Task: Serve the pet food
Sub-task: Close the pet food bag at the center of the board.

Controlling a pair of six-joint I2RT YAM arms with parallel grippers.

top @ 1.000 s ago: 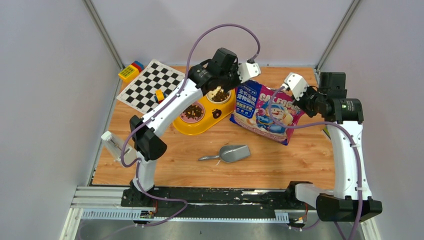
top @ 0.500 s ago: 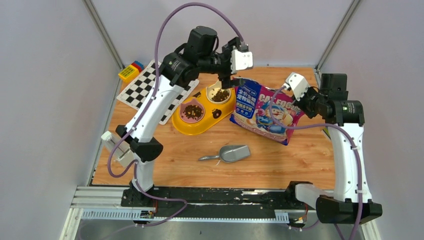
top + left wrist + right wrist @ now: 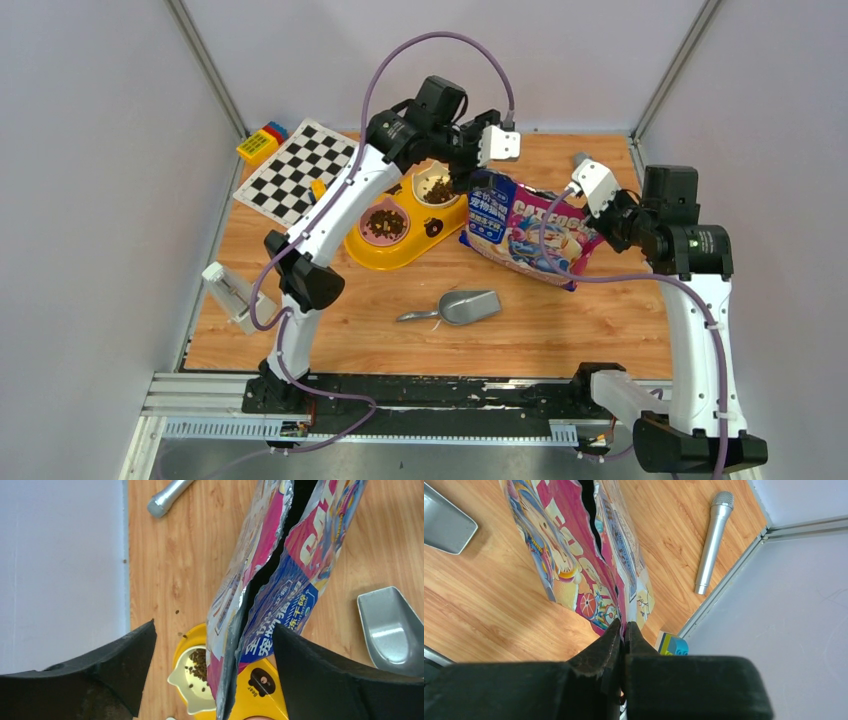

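Right gripper (image 3: 624,628) is clenched on the far corner of the cat-food bag (image 3: 522,222). Left gripper (image 3: 212,632) is spread wide, straddling the bag's near end, the slit mouth running away toward upper right. Kibble (image 3: 385,222) sits in the 2 bowls of the yellow feeder (image 3: 410,252), lower left of that end.

Left arm (image 3: 335,205): rises from its base, elbow bent near the left table edge, upper link reaching forward and rightward, wrist turned toward the right arm. Left gripper (image 3: 214,630): fingers spread wide apart, neither pad pressing on anything. Right arm (image 3: 695,310): lower link near upright, elbow high, forearm angled forward and leftward. Right gripper (image 3: 623,628): jaws drawn tight together, pinching an edge of the cat food bag (image 3: 574,555).
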